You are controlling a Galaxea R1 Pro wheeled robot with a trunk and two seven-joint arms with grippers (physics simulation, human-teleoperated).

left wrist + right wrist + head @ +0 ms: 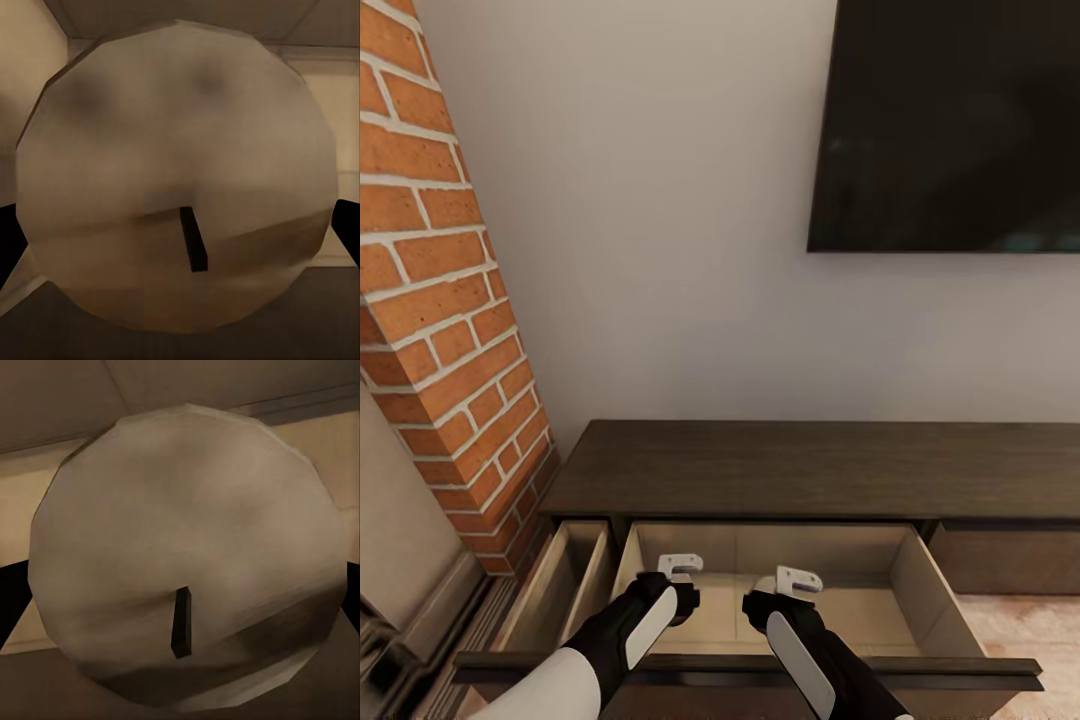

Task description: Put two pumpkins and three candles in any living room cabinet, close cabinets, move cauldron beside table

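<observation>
Left gripper (678,588) clasping a beige candle (176,180), right gripper (788,597) clasping another candle (191,555), both hovering over the cabinet's (800,465) open pale drawer (920,590), near the brick wall (440,300).

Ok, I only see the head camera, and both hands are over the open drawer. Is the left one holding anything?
Observer: Yes. The left wrist view shows a beige candle sitting between the dark fingers of the left hand, with its wick towards the camera.
Operator: And the other hand?
Observer: The right hand has a second candle the same way, seen in the right wrist view.
Operator: Are they inside the drawer?
Observer: Pale drawer walls show behind both candles, so they are over or within it. I cannot tell whether they touch its floor.
</observation>
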